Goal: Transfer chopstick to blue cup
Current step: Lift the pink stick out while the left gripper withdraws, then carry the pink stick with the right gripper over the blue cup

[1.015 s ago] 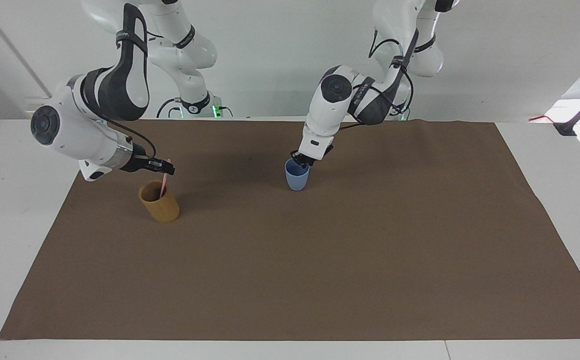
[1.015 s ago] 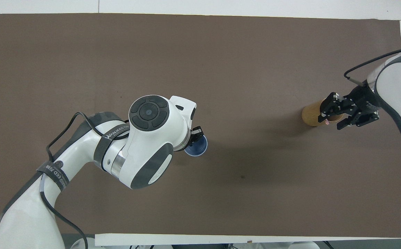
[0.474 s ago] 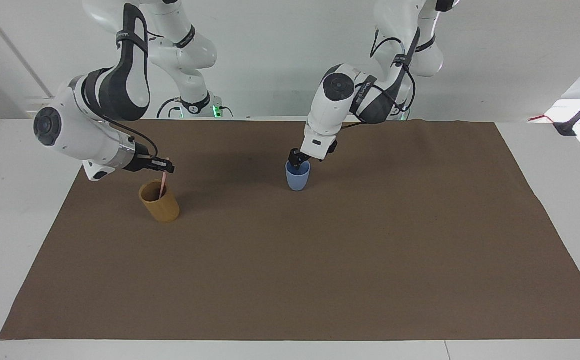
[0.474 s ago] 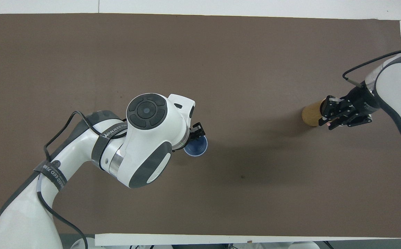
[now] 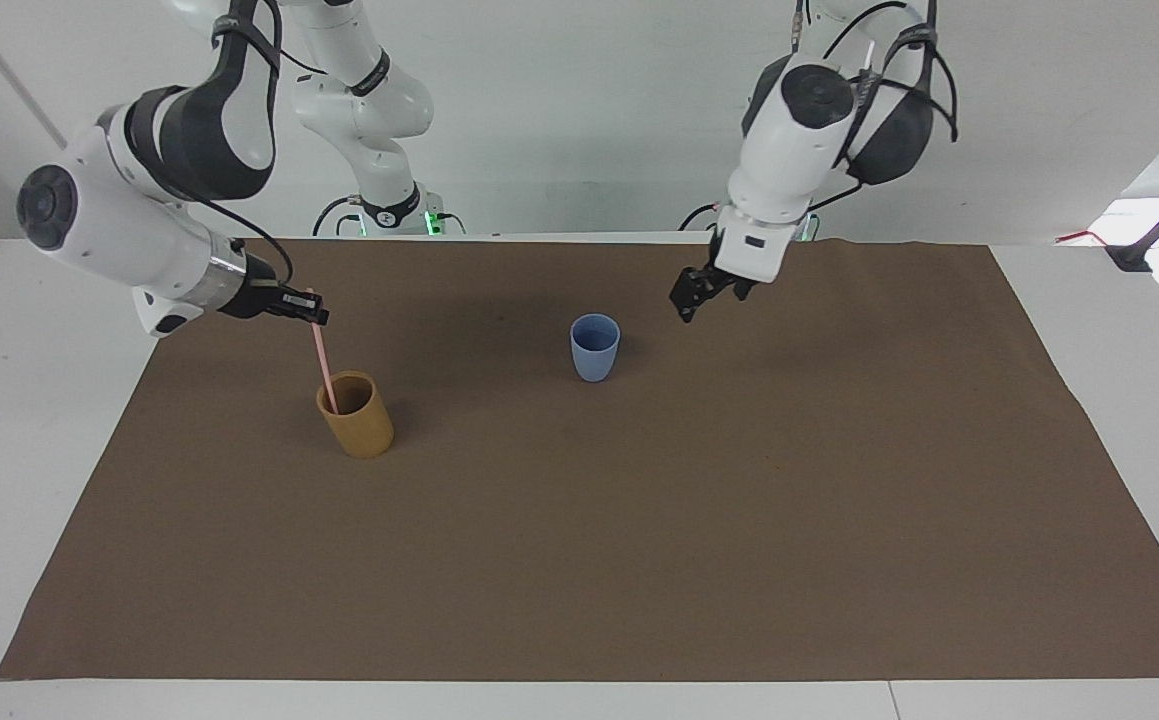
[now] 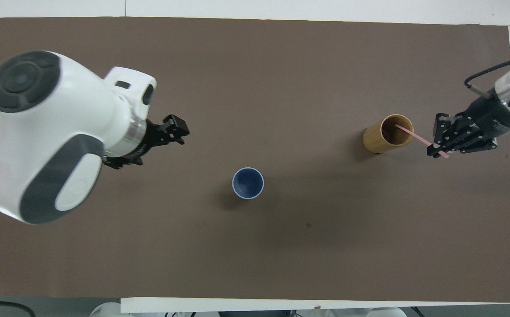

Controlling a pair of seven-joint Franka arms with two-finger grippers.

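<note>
The pale pink chopstick [image 5: 323,360] leans with its lower end inside the tan cup [image 5: 357,420] and its upper end pinched in my right gripper [image 5: 316,316], which hangs shut on it above and beside that cup. The overhead view shows the chopstick [image 6: 413,135] running from the tan cup [image 6: 387,133] to the right gripper [image 6: 439,147]. The small blue cup [image 5: 594,347] stands upright and empty on the mat, also seen from above as the blue cup [image 6: 247,183]. My left gripper [image 5: 691,298] hangs open in the air, off to the left arm's side of the blue cup, holding nothing; from above the left gripper [image 6: 178,132] is apart from the cup.
A brown mat [image 5: 639,520] covers most of the white table [image 5: 29,420]. Only the two cups stand on it.
The left gripper let go of the blue cup's rim, opened and rose away toward its own end. The right gripper shut on the chopstick and lifted it; the tan cup shifted toward the blue cup.
</note>
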